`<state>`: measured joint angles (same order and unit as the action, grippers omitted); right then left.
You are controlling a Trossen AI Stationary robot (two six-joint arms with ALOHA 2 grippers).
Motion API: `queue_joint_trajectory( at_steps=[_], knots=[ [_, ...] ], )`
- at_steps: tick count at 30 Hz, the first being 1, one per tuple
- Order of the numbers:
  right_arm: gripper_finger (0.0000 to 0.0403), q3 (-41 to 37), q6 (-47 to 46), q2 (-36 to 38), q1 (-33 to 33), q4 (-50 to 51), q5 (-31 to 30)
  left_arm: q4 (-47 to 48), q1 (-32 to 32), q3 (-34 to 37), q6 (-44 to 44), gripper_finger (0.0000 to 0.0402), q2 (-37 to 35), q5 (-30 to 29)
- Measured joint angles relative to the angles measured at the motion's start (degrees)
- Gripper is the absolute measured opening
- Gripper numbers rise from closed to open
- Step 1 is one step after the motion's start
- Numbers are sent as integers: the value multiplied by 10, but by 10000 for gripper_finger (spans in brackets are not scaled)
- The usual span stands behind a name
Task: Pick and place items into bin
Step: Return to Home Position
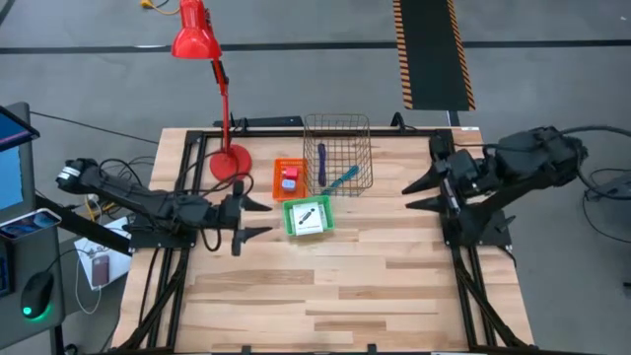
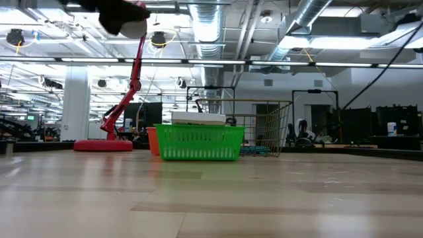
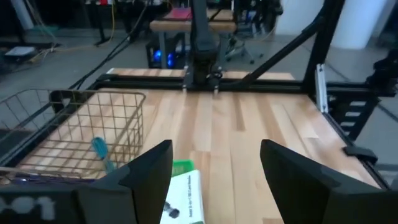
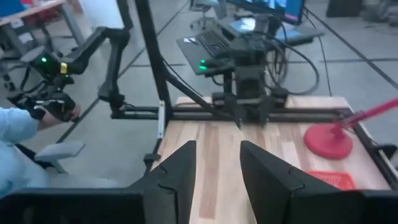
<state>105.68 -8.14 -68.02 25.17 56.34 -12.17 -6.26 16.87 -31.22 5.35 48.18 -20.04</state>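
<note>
The purple pen (image 1: 321, 161) and teal pen (image 1: 342, 179) lie inside the wire basket (image 1: 337, 133). Just beside it on the left arm's side, the orange bin (image 1: 277, 182) holds a pink block (image 1: 290, 174), and near its front a green tray (image 1: 290, 229) carries a white card pack (image 1: 310, 218). The left pincer (image 1: 258, 218) hovers beyond that tray with its fingers apart, and the right pincer (image 1: 408, 196) hangs off the basket's opposite side, likewise apart.

Red desk lamp (image 1: 191, 41) on table's (image 1: 345, 286) rear left, black mat w/ hazard stripes (image 1: 431, 54) on floor behind.
</note>
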Motion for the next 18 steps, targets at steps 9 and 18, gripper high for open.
queue_joint_trajectory(
  at_steps=[9,18],
  knots=[
    [118,-346,17,202,-45,-243,91,-130,50,135,15,234,-62,-17],
    [118,-673,0,402,-86,-454,133,-192,122,209,35,233,-79,-147]
  ],
)
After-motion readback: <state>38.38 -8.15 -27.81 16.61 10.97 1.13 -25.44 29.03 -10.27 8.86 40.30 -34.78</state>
